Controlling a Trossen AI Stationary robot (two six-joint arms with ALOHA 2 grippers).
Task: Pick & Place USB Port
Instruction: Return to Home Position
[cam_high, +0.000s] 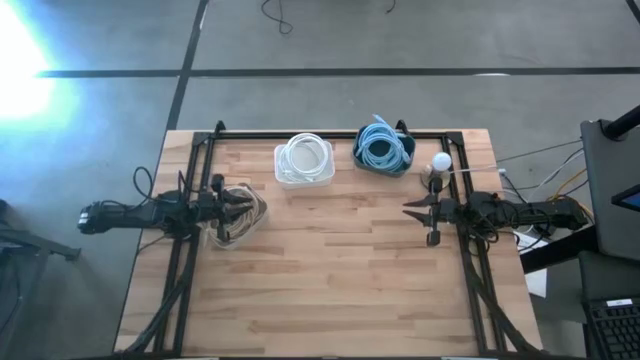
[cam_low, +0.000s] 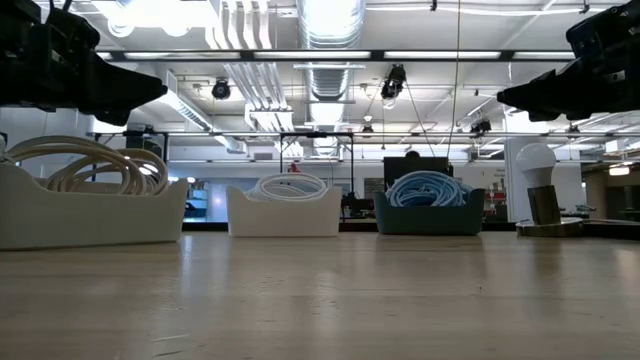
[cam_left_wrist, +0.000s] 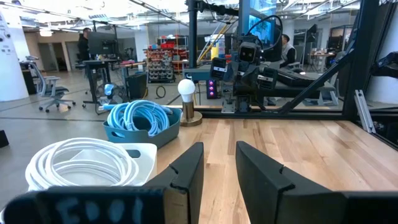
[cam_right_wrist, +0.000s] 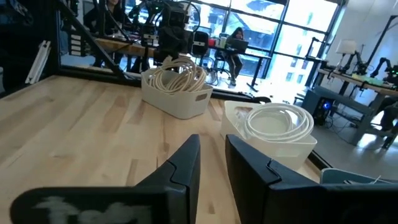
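Observation:
Three small bins of coiled cable sit on the wooden table: a beige one at the left, a white one and a blue one at the far edge. No USB port can be made out in any view. My left gripper hangs level above the beige bin, clear of it, pointing toward the table's right. Its fingers stand a little apart with nothing between them. My right gripper hangs level at the right side, pointing left, its fingers slightly apart and empty.
A white light bulb on a round stand is at the far right, just beyond my right gripper. A black frame runs along the table's far edge and sides. Bare wood fills the middle and near half of the table.

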